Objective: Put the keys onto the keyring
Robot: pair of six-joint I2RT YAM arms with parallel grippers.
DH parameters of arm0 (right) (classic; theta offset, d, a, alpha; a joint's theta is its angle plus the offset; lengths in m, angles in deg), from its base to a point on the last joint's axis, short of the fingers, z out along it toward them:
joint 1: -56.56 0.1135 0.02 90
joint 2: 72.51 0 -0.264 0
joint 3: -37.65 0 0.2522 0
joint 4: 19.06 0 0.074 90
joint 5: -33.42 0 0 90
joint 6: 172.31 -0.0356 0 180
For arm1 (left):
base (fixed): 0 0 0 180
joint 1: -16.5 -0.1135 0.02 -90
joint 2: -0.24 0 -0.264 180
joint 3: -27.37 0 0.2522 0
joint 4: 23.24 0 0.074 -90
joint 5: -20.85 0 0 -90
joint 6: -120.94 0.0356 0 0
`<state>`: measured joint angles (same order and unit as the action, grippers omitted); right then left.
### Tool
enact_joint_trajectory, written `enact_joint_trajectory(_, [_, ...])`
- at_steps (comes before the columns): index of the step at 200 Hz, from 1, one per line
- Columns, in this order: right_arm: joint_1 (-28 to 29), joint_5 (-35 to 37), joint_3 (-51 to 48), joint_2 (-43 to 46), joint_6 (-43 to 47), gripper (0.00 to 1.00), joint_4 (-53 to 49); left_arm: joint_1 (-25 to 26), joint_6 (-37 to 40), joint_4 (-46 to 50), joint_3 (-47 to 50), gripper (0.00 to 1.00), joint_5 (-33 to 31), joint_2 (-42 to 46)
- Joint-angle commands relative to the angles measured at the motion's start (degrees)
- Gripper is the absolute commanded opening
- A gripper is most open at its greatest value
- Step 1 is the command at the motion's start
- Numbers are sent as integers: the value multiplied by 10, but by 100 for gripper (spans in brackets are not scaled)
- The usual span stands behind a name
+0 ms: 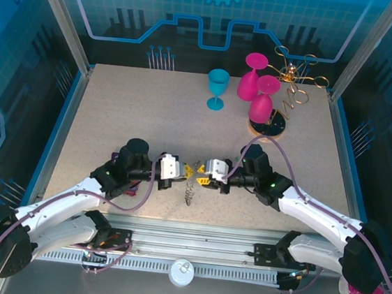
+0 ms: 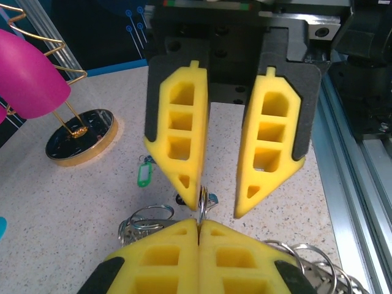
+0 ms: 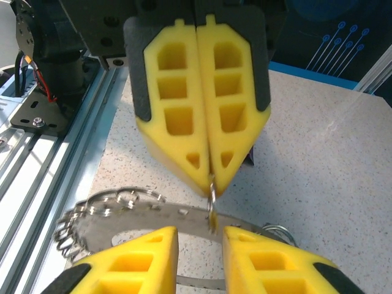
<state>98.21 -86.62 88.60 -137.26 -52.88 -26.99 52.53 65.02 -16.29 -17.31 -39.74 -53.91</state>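
Observation:
My left gripper [image 2: 199, 223] is shut on a silvery wire loop [image 2: 203, 205] of the keyring [image 3: 122, 217], holding it above the table. The flat grey ring hangs below, its other loops [image 2: 144, 219] bunched at its rim. My right gripper [image 3: 201, 236] faces it tip to tip and stands open, with the pinched loop [image 3: 212, 195] in the gap. In the top view both grippers meet mid-table, left [image 1: 188, 169] and right [image 1: 200, 177], the keyring [image 1: 190, 192] dangling beneath. The green-headed key [image 2: 145, 173] lies on the table beyond. A dark bit [image 2: 179, 199], perhaps the black key, is mostly hidden behind a finger.
A gold wire stand on a dark round base [image 1: 266, 125] holds a magenta glass [image 1: 263, 99] at the back right. Another magenta glass [image 1: 251, 75] hangs on it too, and a teal one [image 1: 217, 89] stands on the table. The metal rail [image 1: 185, 248] runs along the near edge.

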Motion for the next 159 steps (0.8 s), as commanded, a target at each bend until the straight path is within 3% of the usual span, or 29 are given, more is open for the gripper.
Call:
enact_joint_trajectory(1, [9, 6, 20, -5, -1, 26, 27, 5, 27, 12, -16, 0, 13, 8])
enact_joint_trajectory(125, [23, 9, 34, -19, 19, 16, 3, 11, 31, 24, -29, 0, 13, 4])
enact_joint_trajectory(159, [24, 7, 36, -20, 23, 5, -7, 12, 27, 21, -29, 0, 14, 6])
